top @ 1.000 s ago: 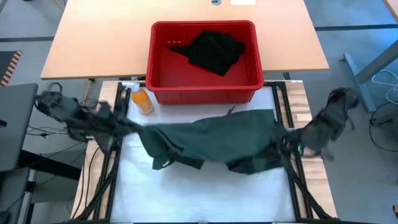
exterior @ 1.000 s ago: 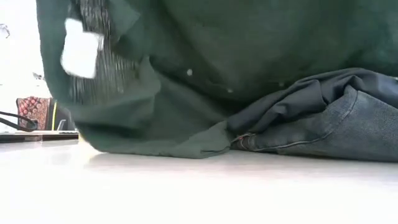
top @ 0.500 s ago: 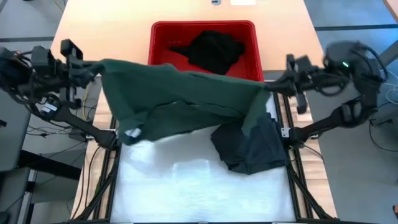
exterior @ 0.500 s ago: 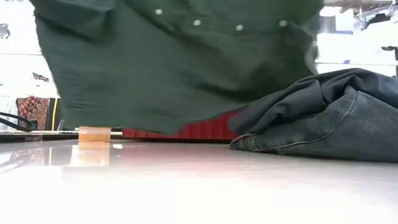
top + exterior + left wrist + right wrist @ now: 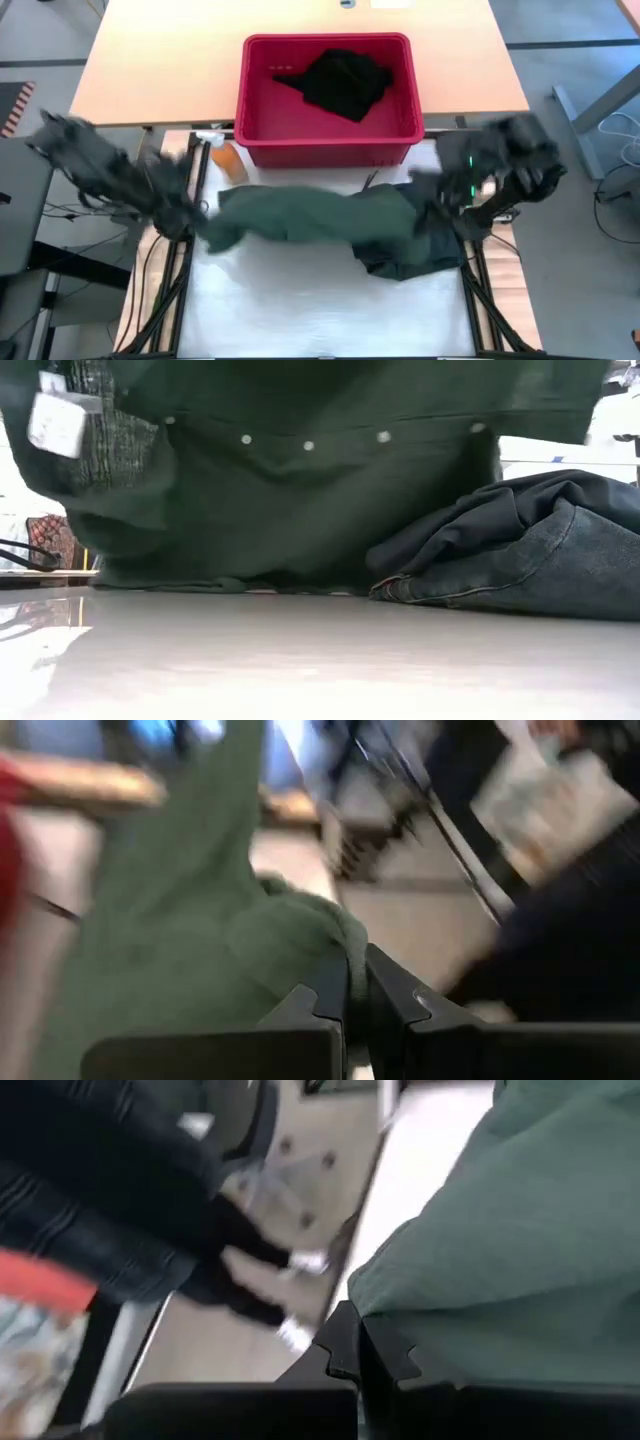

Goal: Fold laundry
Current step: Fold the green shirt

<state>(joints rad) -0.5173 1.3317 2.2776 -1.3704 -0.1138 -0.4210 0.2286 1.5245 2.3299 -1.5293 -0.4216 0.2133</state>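
A green buttoned shirt (image 5: 310, 215) is stretched sideways across the white mat between my two grippers. My left gripper (image 5: 198, 212) is shut on its left end and my right gripper (image 5: 432, 200) on its right end. In the low view the shirt (image 5: 300, 490) hangs like a curtain, its white neck label (image 5: 55, 422) high on the left. A dark denim garment (image 5: 520, 560) lies crumpled on the table under the shirt's right end. Another black garment (image 5: 340, 80) lies in the red basket. My left gripper pinches a bunched fold of green cloth (image 5: 335, 945) at the shirt's left end between its two shut fingers. The cloth runs away from the fingers toward the table's right. My right gripper pinches the shirt's right end (image 5: 390, 1305) between its shut fingers. The shirt hangs between both grippers, with its lower edge (image 5: 200, 584) on the table.
The red basket (image 5: 260, 140) stands at the mat's far edge. An orange bottle (image 5: 228, 160) lies by its near left corner. Black frame rails (image 5: 480, 290) run along both sides of the white mat (image 5: 300, 310), whose near half lies bare.
Both grippers swung the shirt up and toward the far edge, spreading it wide and lifting its hem clear of the table. They then came back down and toward the near edge. The shirt hangs low again with its hem on the table. Both stayed shut.
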